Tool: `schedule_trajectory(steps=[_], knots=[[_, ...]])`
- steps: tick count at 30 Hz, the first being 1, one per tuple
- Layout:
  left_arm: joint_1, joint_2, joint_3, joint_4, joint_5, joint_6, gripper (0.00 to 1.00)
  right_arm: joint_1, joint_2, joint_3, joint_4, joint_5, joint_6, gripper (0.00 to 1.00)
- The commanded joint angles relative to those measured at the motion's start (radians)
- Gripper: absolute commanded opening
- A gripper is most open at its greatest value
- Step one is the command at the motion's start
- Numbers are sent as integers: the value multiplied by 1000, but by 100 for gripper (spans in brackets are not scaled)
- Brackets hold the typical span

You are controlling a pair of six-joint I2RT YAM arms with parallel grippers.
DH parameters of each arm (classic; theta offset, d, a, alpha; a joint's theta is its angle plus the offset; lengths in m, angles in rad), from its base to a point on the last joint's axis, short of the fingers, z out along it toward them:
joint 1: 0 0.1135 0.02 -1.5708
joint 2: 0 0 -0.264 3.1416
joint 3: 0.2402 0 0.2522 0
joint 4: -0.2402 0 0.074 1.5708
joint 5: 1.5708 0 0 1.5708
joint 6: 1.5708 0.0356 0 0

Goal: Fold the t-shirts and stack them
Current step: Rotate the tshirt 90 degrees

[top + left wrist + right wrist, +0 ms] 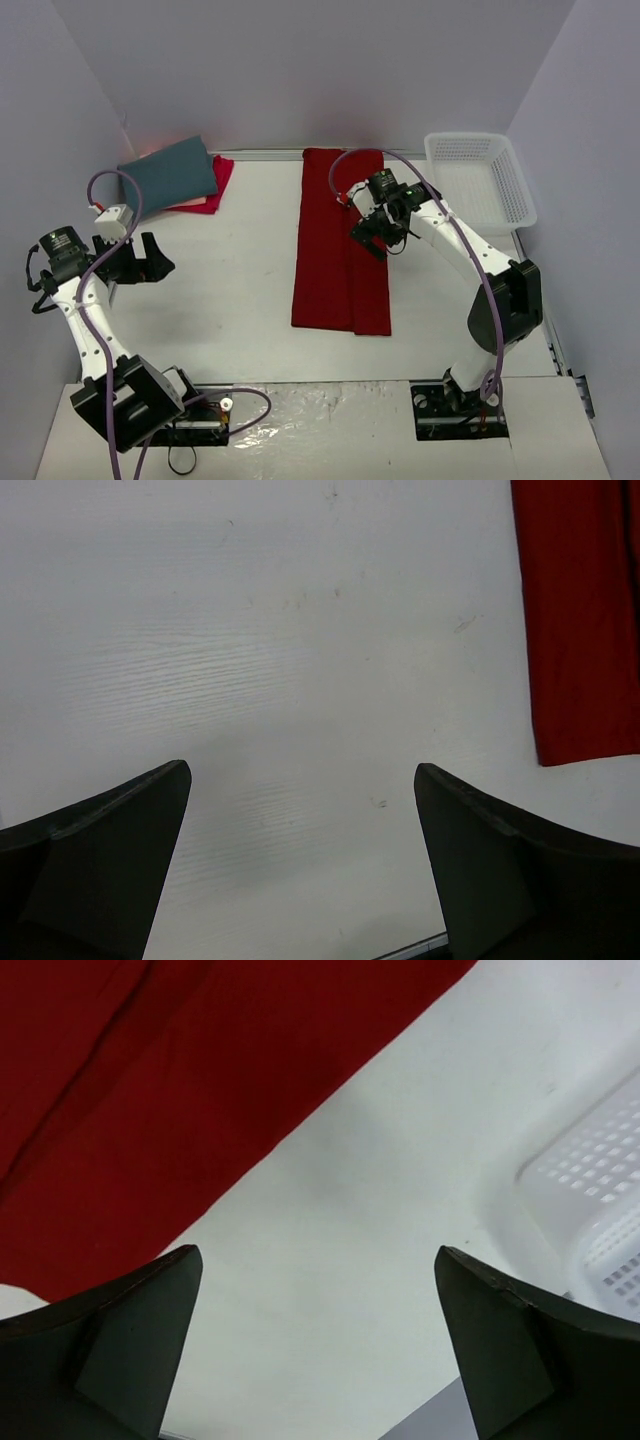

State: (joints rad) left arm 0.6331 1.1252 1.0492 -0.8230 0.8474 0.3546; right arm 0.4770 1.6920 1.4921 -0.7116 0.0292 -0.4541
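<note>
Red t-shirt (340, 275) folded long, centred, mesh basket (465, 138) right, teal t-shirt (168, 175) atop pink t-shirt (219, 186) left; both jaws spread, empty

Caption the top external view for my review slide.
Deep red t-shirt folded into a long strip mid-table, right gripper open at its right edge; left gripper open aside.
</note>
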Motion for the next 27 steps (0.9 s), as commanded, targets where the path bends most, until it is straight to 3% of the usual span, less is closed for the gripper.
schedule_trajectory(steps=[1,6,9,10,13,16,20,23,25,27], knots=[[-10,-44,14,63,52,-44,94,-20,-116,-75,33,-12,49,98],[-99,-79,-55,243,-8,-91,94,-54,-222,-159,202,118,144,100],[-159,-73,-119,453,-74,-166,94,-86,-336,-252,356,181,222,100],[-165,-65,-173,596,-96,-193,94,-95,-394,-315,389,211,233,100],[-174,29,-256,878,-117,-327,94,-98,-504,-439,487,267,268,100],[-188,128,-275,1033,-100,-408,94,-103,-609,-527,587,324,313,100],[-234,372,-249,1134,-7,-505,94,-123,-721,-660,672,344,310,100],[-269,444,-323,1304,-123,-523,94,-141,-768,-700,687,313,315,100],[-289,433,-400,1520,-189,-529,94,-155,-793,-717,687,296,321,100],[-311,414,-503,1667,-336,-532,94,-182,-805,-736,692,276,331,100]])
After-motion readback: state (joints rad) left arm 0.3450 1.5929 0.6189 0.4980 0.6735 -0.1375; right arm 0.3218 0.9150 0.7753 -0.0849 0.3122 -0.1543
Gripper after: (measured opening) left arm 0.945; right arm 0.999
